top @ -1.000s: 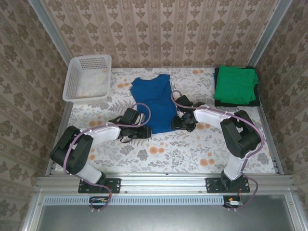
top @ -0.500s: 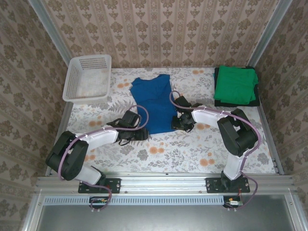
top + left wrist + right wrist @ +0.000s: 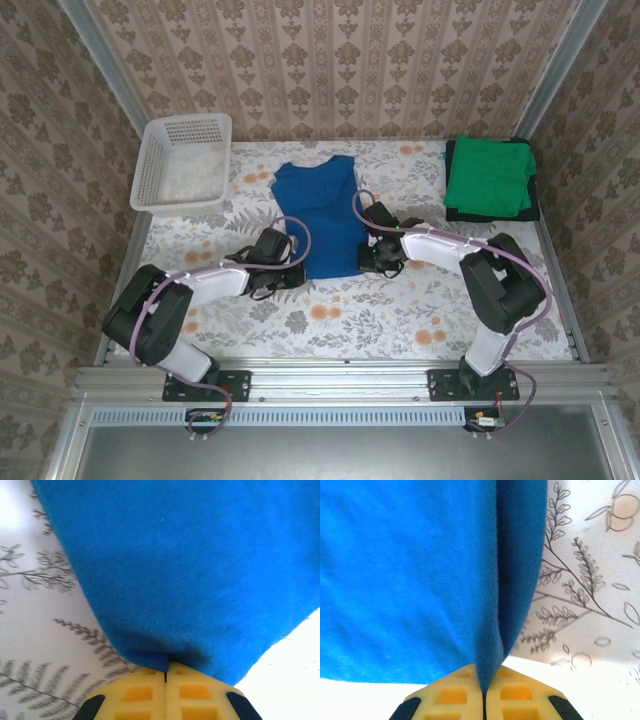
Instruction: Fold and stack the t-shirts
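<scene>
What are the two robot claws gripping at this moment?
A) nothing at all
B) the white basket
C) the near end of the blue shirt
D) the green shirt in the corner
C: the left gripper and the right gripper are each pinched shut on the near end of the blue shirt, with blue cloth caught between the closed jaws.

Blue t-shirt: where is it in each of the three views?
Top external: blue t-shirt lies flat, centre of the floral tablecloth.
Left wrist: upper frame, edge pinched in the left claw.
Right wrist: left and centre, fold pinched in the right claw.
Shared landmark: the floral tablecloth.
</scene>
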Tool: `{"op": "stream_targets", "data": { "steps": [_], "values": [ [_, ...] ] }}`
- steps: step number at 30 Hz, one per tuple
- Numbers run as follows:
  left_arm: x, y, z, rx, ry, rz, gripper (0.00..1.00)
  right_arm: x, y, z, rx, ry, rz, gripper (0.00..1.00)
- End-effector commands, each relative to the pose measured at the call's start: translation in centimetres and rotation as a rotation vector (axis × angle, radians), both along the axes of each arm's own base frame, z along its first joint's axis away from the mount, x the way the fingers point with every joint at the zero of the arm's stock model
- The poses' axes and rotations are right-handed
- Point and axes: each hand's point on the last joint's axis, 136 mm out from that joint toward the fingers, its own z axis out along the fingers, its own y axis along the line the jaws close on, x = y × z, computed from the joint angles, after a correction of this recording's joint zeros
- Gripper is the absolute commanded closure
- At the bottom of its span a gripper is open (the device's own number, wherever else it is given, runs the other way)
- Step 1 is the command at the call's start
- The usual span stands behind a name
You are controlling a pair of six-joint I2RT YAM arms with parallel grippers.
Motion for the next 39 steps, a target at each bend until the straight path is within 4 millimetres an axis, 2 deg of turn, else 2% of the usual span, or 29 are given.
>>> {"op": "stream_targets", "data": {
  "steps": [1,6,10,11,14,18,23,24,27,34,39],
  "values": [
    [-0.8,-0.8,3.5,-0.119,-0.063,-0.027,1.0,-1.3,-0.5,2.3,-0.011,-0.044,0.001,0.99],
    [-2.9,1.1,7.8,-0.141,-0.147,-0.005,1.0,-4.0,-0.6,5.3,-0.036,-0.086,0.016,1.0],
    [-3.7,2.8,11.2,-0.151,-0.232,0.02,1.0,-4.6,-0.8,8.7,-0.009,-0.144,-0.008,1.0],
    [-3.7,3.1,12.2,-0.156,-0.256,0.023,1.0,-4.6,-0.8,10.2,0.012,-0.18,-0.013,1.0],
    [-3.0,3.0,14.2,-0.15,-0.309,0.014,1.0,-3.8,-0.9,13.2,0.036,-0.255,-0.025,1.0],
    [-0.7,2.9,14.7,-0.127,-0.301,0.007,1.0,-0.8,-0.7,15.2,0.031,-0.311,-0.032,1.0],
    [2.9,3.7,15.4,-0.147,-0.304,0.037,1.0,4.7,0.7,14.5,0.04,-0.28,-0.021,1.0],
    [4.3,4.6,15.5,-0.142,-0.309,0.065,1.0,5.8,0.9,14.6,0.042,-0.281,-0.019,1.0],
    [6.9,4.9,15.1,-0.138,-0.299,0.07,1.0,8.8,1.4,13.4,0.045,-0.246,-0.021,1.0],
    [13.1,4.5,11.7,-0.095,-0.212,0.054,1.0,15.4,1.9,10.9,0.051,-0.202,-0.026,0.97],
    [17.1,5.6,10.0,-0.053,-0.177,0.073,0.98,19.1,1.8,8.9,0.058,-0.19,-0.036,0.92]
  ]
}}
